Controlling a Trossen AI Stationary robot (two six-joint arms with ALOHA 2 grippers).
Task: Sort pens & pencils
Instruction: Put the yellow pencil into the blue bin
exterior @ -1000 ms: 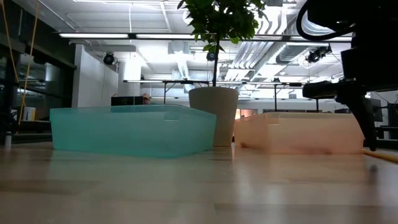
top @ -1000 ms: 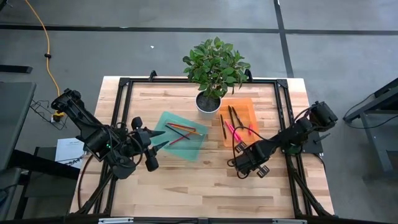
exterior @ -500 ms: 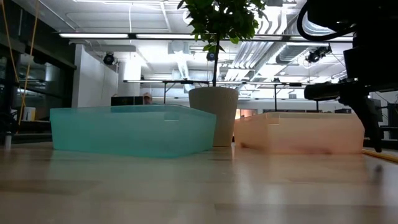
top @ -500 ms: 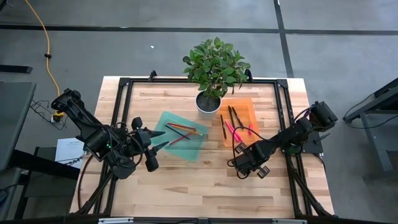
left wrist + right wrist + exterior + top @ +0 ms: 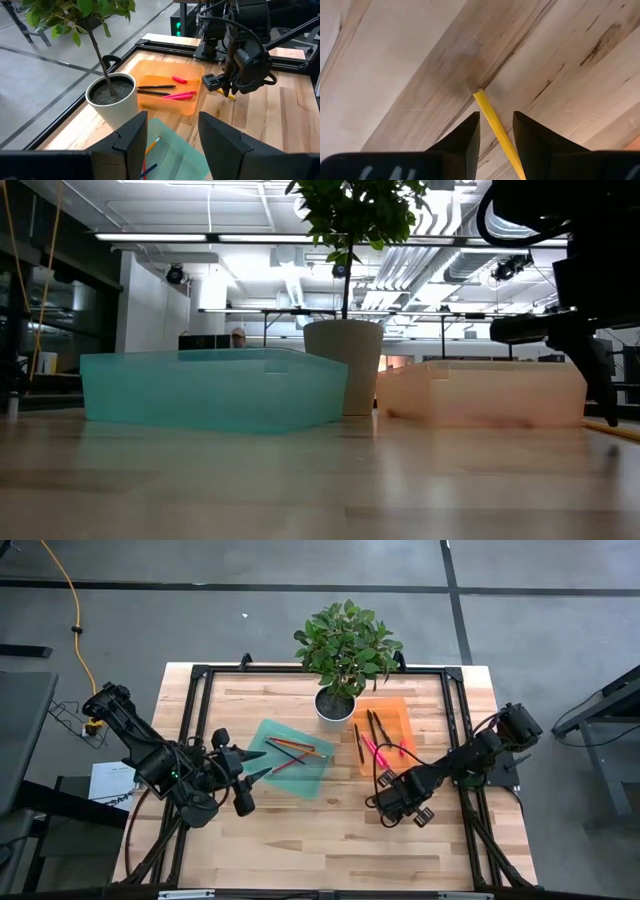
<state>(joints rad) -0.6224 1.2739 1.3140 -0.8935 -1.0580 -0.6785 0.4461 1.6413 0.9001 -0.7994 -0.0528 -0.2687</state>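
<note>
A yellow pencil (image 5: 487,107) lies flat on the bare wood near the orange tray (image 5: 398,712). My right gripper (image 5: 496,119) points straight down over it, open, with one finger on either side of the pencil and a gap to each. It shows as my right gripper (image 5: 226,90) over the pencil (image 5: 229,95) in the left wrist view. The orange tray holds pink and dark pens (image 5: 172,91). The teal tray (image 5: 268,730) holds red and orange pencils (image 5: 292,752). My left gripper (image 5: 262,765) hangs open above the teal tray's left edge.
A potted plant (image 5: 335,705) stands at the table's far middle, between the two trays. A dark pen (image 5: 357,745) lies along the orange tray's left rim. Bare wood stretches across the near half of the table (image 5: 320,840). A black frame (image 5: 200,675) runs around the tabletop.
</note>
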